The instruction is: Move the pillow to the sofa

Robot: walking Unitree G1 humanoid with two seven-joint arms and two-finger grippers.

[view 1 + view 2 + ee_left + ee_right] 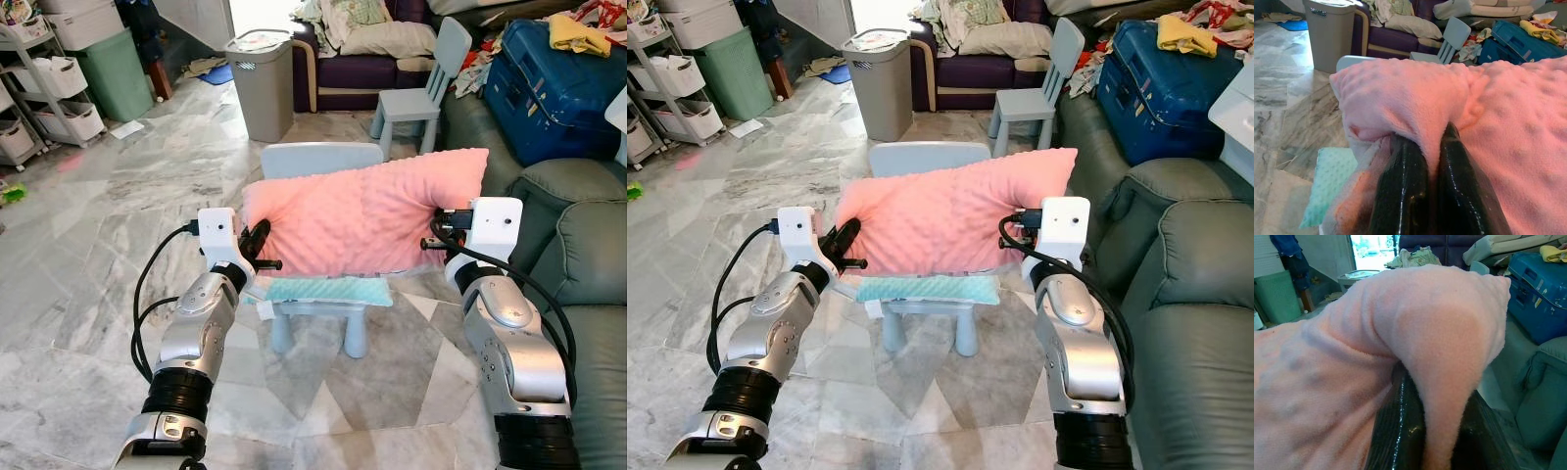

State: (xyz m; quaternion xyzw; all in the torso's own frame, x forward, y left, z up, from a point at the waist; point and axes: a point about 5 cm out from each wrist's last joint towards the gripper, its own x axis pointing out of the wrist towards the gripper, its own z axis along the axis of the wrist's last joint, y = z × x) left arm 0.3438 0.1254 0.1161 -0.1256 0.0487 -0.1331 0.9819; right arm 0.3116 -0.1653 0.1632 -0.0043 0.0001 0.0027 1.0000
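Each arm consists of silver metallic shell segments joined by black ribbed collars. A white rectangular wrist housing sits directly behind each gripper. The left gripper (263, 247) has two long glossy black fingers (1400, 196) that taper toward the tips; a short black pin projects sideways just behind them. The right gripper (1437, 431) carries the same glossy black fingers. Black cables leave each white housing and run in loops back along the forearm. The right housing shows small dark screw points on its face.
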